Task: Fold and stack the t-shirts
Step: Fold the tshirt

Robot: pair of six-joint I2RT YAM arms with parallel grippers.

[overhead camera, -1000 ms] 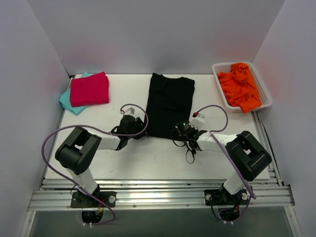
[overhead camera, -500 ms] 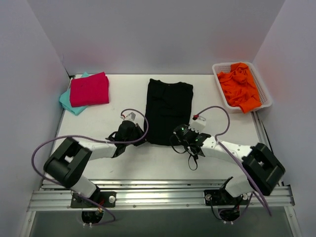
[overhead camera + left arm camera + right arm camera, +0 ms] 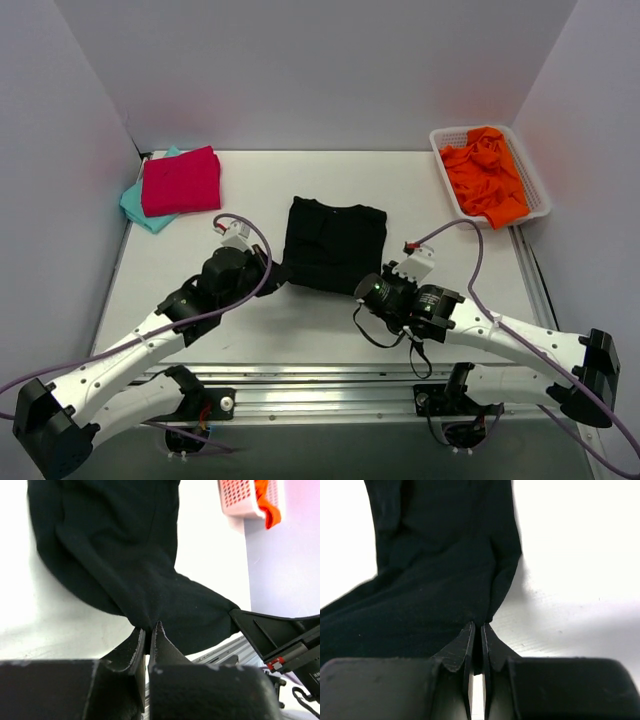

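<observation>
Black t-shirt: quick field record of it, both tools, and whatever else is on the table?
black t-shirt: mid-table, near edge pinched, far part lying flat
left tool: shut on the shirt's near-left corner
right tool: shut on its near-right corner
pink t-shirt: folded, far left, lying on the teal t-shirt
basket: far right, holds orange cloth
stack status: black shirt not yet on the pile

You have one black t-shirt [image 3: 334, 243], one magenta-pink t-shirt [image 3: 181, 180], one teal t-shirt [image 3: 132, 205] and one white basket [image 3: 450, 130] holding orange cloth [image 3: 485, 175].
</observation>
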